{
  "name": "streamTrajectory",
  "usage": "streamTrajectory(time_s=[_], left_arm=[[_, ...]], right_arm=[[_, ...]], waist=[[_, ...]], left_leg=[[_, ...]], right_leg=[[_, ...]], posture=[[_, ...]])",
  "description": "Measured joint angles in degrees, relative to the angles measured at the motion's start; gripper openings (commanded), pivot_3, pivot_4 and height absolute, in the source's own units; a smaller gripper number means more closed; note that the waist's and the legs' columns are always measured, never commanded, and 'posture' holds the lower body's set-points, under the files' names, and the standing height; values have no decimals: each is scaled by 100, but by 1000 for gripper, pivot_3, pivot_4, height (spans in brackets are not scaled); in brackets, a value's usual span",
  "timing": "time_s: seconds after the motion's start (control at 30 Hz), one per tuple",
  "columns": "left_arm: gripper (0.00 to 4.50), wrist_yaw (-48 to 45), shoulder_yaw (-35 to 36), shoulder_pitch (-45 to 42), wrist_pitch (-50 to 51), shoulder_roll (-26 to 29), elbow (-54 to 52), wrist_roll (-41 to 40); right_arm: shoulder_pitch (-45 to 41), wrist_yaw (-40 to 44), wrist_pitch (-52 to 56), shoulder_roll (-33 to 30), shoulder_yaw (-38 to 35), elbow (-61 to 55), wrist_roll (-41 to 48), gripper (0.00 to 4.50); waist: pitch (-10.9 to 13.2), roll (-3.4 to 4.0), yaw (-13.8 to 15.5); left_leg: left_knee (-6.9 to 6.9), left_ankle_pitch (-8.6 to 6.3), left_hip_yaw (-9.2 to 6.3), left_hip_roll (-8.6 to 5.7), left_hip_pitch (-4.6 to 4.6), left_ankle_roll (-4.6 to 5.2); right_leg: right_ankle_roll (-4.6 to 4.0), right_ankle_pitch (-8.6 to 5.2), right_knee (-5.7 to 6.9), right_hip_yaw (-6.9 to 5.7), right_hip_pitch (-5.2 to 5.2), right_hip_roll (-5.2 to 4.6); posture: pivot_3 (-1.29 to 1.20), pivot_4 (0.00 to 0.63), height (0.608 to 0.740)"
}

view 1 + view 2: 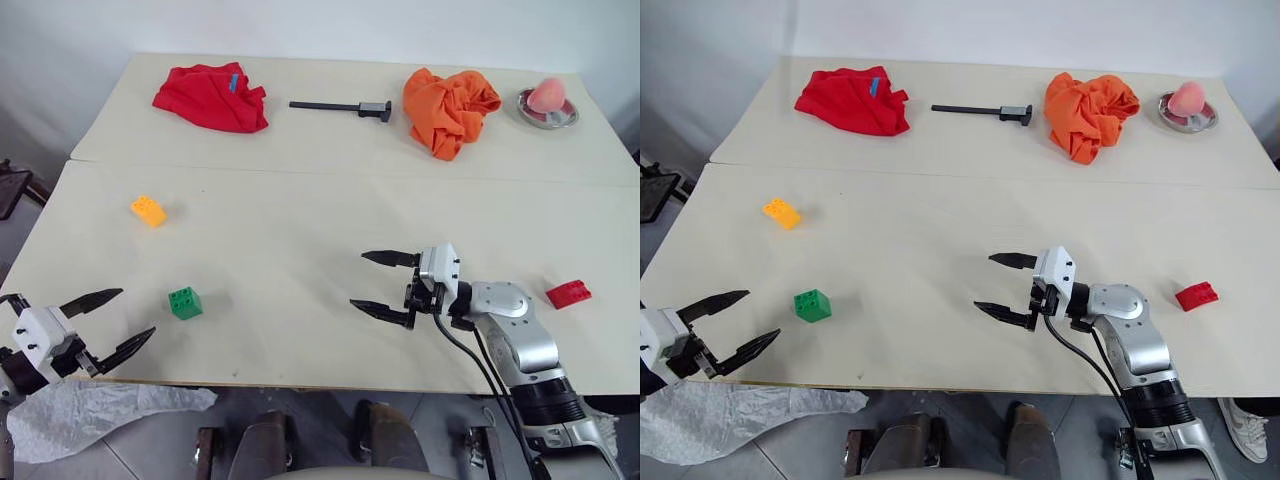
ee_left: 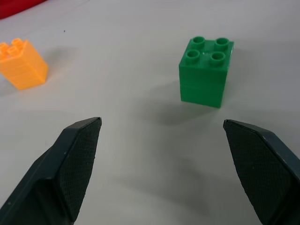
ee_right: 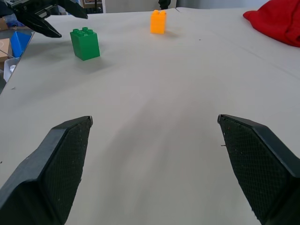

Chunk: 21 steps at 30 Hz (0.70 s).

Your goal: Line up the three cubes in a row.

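The three blocks are lying well apart on the counter [image 1: 300,215]. The green block [image 1: 185,302] is sitting near the front edge on the left, the yellow-orange block [image 1: 148,210] farther back on the left, and the red block [image 1: 568,294] far off on the right. The left gripper [image 1: 118,320] is hovering beside the green block, jaws spread wide and holding nothing. The right gripper [image 1: 372,283] is hanging over bare counter mid-front, pointing left, jaws wide apart and empty.
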Motion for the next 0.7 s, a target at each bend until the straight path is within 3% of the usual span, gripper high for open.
streamTrajectory(time_s=[0.2,0.33,0.53,0.7], left_arm=[[4433,262,164,90,839,-20,-770,-597],[4433,536,328,-64,2044,215,-1755,-1484],[4433,691,-1543,-1955,3021,429,-2502,-1240],[4433,549,-2679,-3151,3353,-171,-2102,-996]], right_arm=[[63,-6,-10,-23,-178,-27,81,4500],[418,-174,247,-331,-821,-407,495,4500],[1166,-662,853,-1308,-2419,-1315,984,4500],[2210,-938,971,-1520,-3819,-1403,1046,4500]], waist=[[0,-1,34],[1,-1,63],[3,24,194],[2,23,142]], left_leg=[[6,0,-7,1,-5,0],[15,-1,-20,6,-11,2],[31,-5,-4,-8,-9,6],[27,-5,55,-5,-7,6]], right_leg=[[0,0,0,-1,1,-1],[0,0,1,-3,5,-6],[2,3,9,0,12,-1],[1,2,8,10,5,5]], posture=[[0,150,740],[0,150,740],[0,150,740],[0,150,740]])
